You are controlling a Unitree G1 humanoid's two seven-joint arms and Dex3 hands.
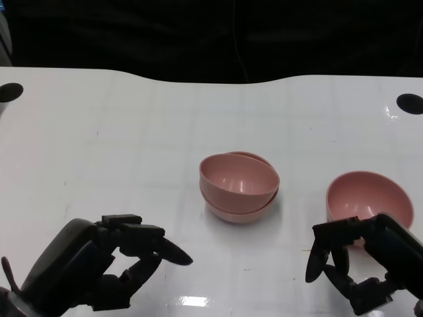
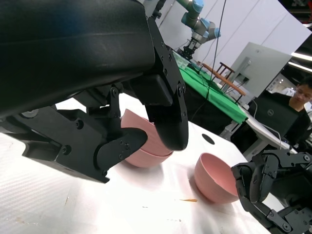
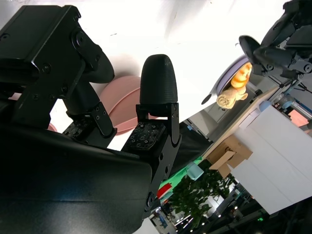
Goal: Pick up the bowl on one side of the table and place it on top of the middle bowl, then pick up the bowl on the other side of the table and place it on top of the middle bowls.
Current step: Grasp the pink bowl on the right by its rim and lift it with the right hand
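Two pink bowls sit stacked [image 1: 238,186] at the table's middle, the upper one tilted in the lower; the stack [image 2: 146,146] shows behind my left fingers in the left wrist view. A single pink bowl [image 1: 368,201] stands at the right, also visible as the lone bowl [image 2: 214,178] beside my right hand [image 2: 273,187]. My left hand [image 1: 112,264] hovers at the lower left, empty, fingers apart. My right hand [image 1: 360,264] is just in front of the single bowl, fingers apart, holding nothing. A pink bowl [image 3: 122,105] shows behind my right fingers [image 3: 158,105].
The white table [image 1: 132,145] has a black round hole at each far corner, left [image 1: 10,92] and right [image 1: 410,103]. A small orange scrap [image 2: 187,200] lies near the lone bowl. A person [image 2: 300,100] sits beyond the table.
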